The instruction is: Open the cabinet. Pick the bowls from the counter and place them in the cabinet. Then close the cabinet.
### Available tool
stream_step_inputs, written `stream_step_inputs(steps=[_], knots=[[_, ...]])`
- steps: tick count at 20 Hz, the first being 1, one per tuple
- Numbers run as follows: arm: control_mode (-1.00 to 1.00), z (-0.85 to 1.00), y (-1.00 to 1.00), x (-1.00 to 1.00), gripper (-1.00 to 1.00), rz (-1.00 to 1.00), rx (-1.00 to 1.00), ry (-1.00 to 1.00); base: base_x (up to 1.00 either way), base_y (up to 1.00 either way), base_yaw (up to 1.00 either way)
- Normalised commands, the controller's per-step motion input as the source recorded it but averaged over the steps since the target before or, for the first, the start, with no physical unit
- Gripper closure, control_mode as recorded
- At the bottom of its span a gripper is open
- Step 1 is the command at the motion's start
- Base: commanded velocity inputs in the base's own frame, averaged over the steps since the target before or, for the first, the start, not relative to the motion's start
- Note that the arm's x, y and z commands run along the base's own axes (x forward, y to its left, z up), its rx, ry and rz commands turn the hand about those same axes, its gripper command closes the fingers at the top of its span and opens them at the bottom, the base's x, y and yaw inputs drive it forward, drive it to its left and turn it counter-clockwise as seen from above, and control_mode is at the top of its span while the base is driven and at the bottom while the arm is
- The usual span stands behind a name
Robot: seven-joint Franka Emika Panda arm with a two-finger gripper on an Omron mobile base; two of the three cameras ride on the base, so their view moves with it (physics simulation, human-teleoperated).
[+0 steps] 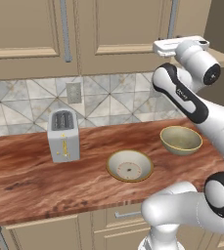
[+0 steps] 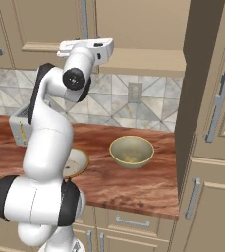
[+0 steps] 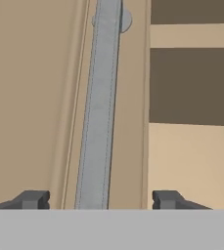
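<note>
White arm [image 1: 191, 97] rises from lower right of frame, hand up at upper right against beige cabinet [image 1: 113, 29] beside right grey bar handle [image 1: 172, 19]. Reddish-brown worktop [image 1: 30, 171] spans middle. Silver toaster [image 1: 63, 135] left of centre. Shallow bowl [image 1: 129, 165], cream inside, centre. Deep bowl [image 1: 181, 140] right of it, apart. Tiled backsplash [image 1: 113, 97], wall outlet [image 1: 74, 93] above toaster.

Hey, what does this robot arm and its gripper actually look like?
The arm is glossy white, built of rounded tubular segments with black bands and black round caps at the joints. A white boxy hand sits at its end. The gripper has two small dark grey finger tips. No loose cables show.
</note>
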Motion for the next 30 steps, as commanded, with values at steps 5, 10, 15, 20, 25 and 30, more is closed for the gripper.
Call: stream_step_inputs(steps=[5, 10, 15, 20, 25, 30], knots=[[-1.0, 0.0, -0.15, 0.08, 1.0, 0.0, 0.0, 0.0, 0.0, 0.0, 0.0], [-1.0, 0.0, -0.1, 0.03, 1.0, 0.0, 0.0, 0.0, 0.0, 0.0, 0.0], [-1.0, 0.17, 0.04, -0.12, 1.0, 0.04, 0.01, 0.01, 0.0, 0.0, 0.0], [-1.0, 0.83, 0.79, -0.72, 1.0, 0.52, -0.01, 0.2, 0.0, 0.0, 0.0], [-1.0, 0.7, 0.98, -0.23, 1.0, 0.75, -0.07, 0.23, 0.0, 0.0, 0.0], [-1.0, 0.56, 1.0, -0.79, 1.0, 0.56, -0.16, 0.15, 0.0, 0.0, 0.0]])
